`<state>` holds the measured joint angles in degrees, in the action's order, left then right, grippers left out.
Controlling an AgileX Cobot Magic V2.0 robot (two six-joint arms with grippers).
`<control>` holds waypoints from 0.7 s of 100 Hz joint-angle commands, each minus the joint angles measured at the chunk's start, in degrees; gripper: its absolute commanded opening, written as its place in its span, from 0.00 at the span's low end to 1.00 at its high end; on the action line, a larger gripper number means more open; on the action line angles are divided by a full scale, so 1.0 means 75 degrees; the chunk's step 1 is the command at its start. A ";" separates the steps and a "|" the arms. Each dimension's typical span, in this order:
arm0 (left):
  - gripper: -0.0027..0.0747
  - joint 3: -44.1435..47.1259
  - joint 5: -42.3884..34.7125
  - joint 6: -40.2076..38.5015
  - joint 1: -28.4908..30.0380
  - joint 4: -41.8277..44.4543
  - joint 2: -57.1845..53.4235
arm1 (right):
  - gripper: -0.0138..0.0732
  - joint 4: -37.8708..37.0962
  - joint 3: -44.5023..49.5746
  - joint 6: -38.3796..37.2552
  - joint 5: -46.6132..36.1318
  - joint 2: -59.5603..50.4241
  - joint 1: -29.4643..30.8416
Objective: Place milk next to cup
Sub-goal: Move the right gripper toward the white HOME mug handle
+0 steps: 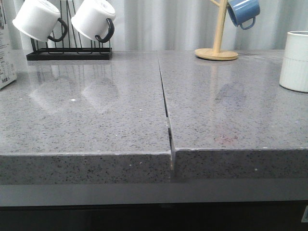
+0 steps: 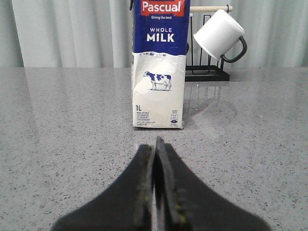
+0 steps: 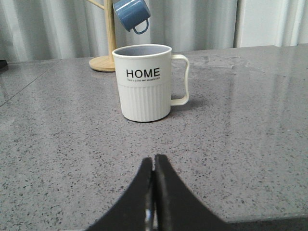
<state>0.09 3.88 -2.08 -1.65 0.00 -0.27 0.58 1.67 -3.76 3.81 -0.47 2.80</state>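
The milk [image 2: 159, 67] is a tall white carton with a dark blue top reading "WHOLE MILK" and a small cow picture. It stands upright on the grey counter; only its edge [image 1: 6, 53] shows at the far left of the front view. The cup [image 3: 143, 83], an off-white ribbed mug lettered "HOME", stands at the far right [image 1: 294, 60]. My left gripper [image 2: 155, 144] is shut and empty, a short way in front of the carton. My right gripper [image 3: 154, 160] is shut and empty, in front of the cup. Neither gripper shows in the front view.
Two small white mugs with black handles [image 1: 41, 19] hang on a black rack [image 1: 70, 54] at the back left. A blue mug [image 1: 243, 12] hangs on a wooden tree [image 1: 217, 48] at the back right. A seam [image 1: 166, 106] splits the grey counter [image 1: 96, 110].
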 commanded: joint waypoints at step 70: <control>0.01 0.0319 -0.0668 -0.0073 0.0010 -0.0046 -0.0248 | 0.08 -0.0077 -0.1332 0.0046 0.0596 -0.0078 0.0045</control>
<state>0.09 3.88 -2.08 -1.65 0.00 -0.27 0.58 -3.79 -3.76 9.07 -0.47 2.80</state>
